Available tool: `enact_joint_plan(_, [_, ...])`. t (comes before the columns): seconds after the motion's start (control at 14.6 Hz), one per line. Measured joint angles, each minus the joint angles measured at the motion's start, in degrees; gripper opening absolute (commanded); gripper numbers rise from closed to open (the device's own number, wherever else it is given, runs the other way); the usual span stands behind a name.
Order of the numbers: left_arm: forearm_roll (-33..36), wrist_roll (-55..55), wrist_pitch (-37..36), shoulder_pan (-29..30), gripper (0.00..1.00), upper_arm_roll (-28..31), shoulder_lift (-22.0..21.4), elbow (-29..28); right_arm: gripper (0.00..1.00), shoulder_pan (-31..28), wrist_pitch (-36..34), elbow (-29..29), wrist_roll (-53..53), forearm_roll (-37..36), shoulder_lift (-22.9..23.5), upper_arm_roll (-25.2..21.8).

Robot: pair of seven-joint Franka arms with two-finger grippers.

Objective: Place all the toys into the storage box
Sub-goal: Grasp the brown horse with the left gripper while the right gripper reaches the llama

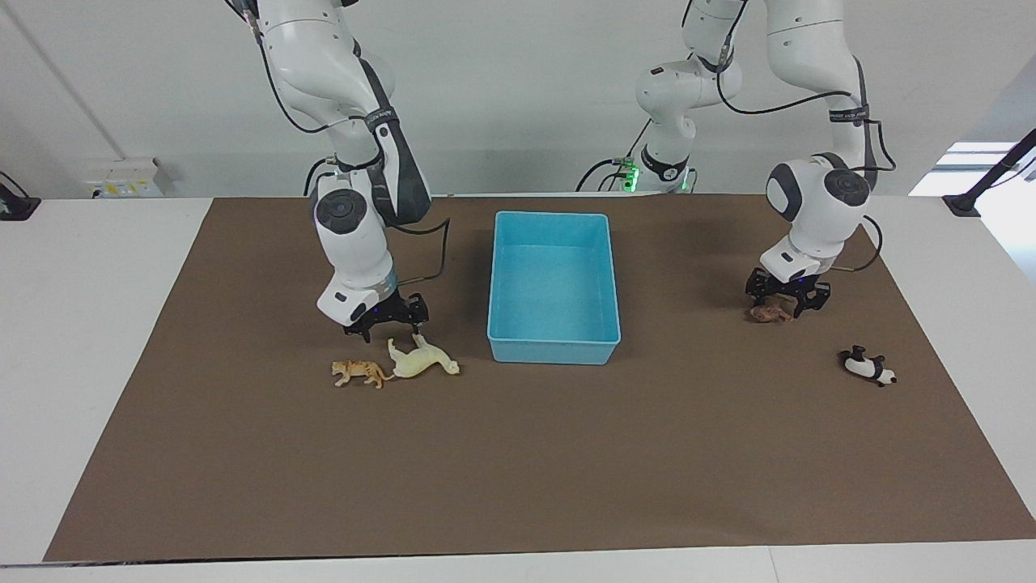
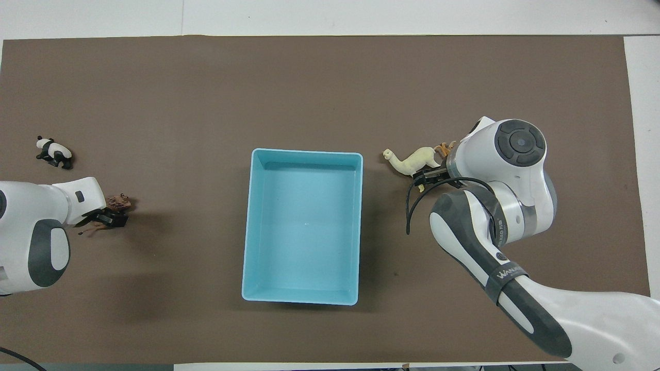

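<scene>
The light blue storage box [image 1: 554, 344] [image 2: 248, 242] stands empty mid-table. My right gripper [image 1: 387, 319] [image 2: 428, 178] is open, low above the upturned legs of the cream alpaca [image 1: 422, 360] [image 2: 410, 160], which lies on its side. The orange tiger [image 1: 359, 372] [image 2: 444, 149] lies beside the alpaca, toward the right arm's end. My left gripper [image 1: 787, 295] [image 2: 103, 219] is down at the brown lion [image 1: 767, 312] [image 2: 118, 203], which pokes out from under it. The panda [image 1: 868, 366] [image 2: 52, 152] lies farther from the robots than the lion.
A brown mat [image 1: 518, 470] covers the white table [image 1: 81, 324]. Bare mat stretches between the box and each pair of toys, and over the whole quarter farthest from the robots.
</scene>
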Motion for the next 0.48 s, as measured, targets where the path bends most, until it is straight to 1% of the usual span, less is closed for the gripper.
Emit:
enact_joint_plan(0.07, [0.0,-1.11,-0.35,-0.06,0.16,-0.23,-0.02,0.2,1.0,0.01,0.68,-0.21,-1.99,0.0,0.34,0.07])
enact_joint_plan(0.14, [0.01,-2.34,-1.29,-0.18,0.1,-0.37,-0.03,0.8,1.0,-0.04,1.22,-0.43,-4.38,0.0,0.6,0.05])
enact_joint_plan(0.21, [0.01,-3.69,-3.47,-0.87,0.01,-0.41,-0.03,1.97,1.0,-0.11,1.83,-0.69,-6.54,0.0,0.8,-0.04])
enact_joint_plan(0.48, [0.01,-11.04,-14.75,-5.33,0.0,-0.69,-0.15,9.38,1.0,-0.14,3.15,-1.13,-10.16,0.0,1.14,-0.24])
